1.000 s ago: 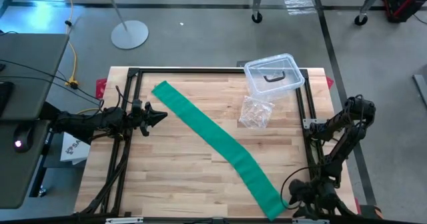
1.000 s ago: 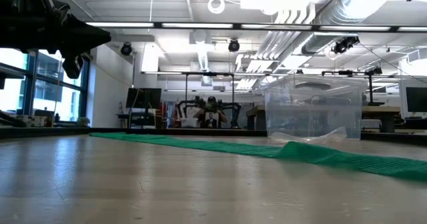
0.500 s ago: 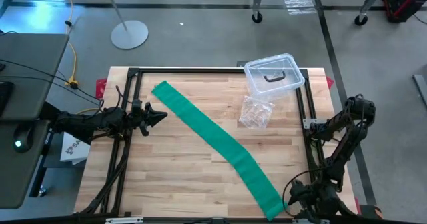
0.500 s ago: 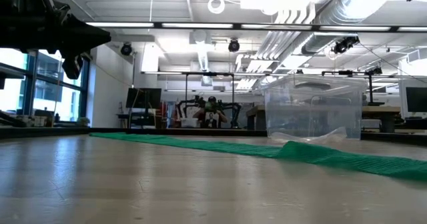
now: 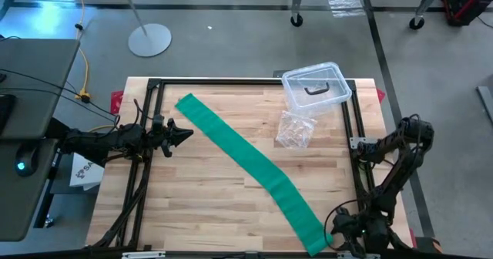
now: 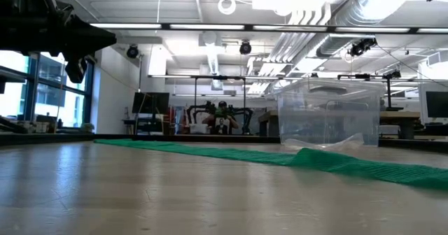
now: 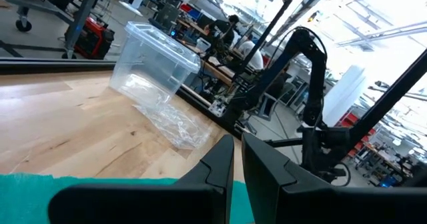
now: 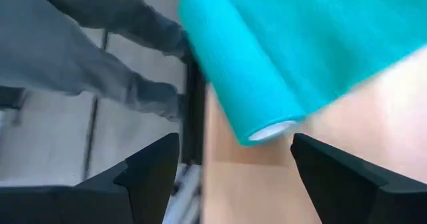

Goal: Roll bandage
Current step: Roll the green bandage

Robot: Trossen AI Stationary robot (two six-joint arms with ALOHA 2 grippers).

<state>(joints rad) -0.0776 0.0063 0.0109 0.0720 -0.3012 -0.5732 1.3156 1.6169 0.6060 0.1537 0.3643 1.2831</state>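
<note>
The bandage (image 5: 250, 163) is laid flat diagonally across the tabletop (image 5: 192, 197), from near the far left corner to the near right corner, where a small rolled end is seen. Beside its middle, a crinkly clear bag (image 5: 296, 129) and a clear box (image 5: 315, 87) are set by the far right corner. The right tool (image 8: 230, 177) is held open just at the rolled end. The left tool (image 5: 187, 133) is shut by the left edge. Since the earlier frame, only the right arm has shifted slightly.
</note>
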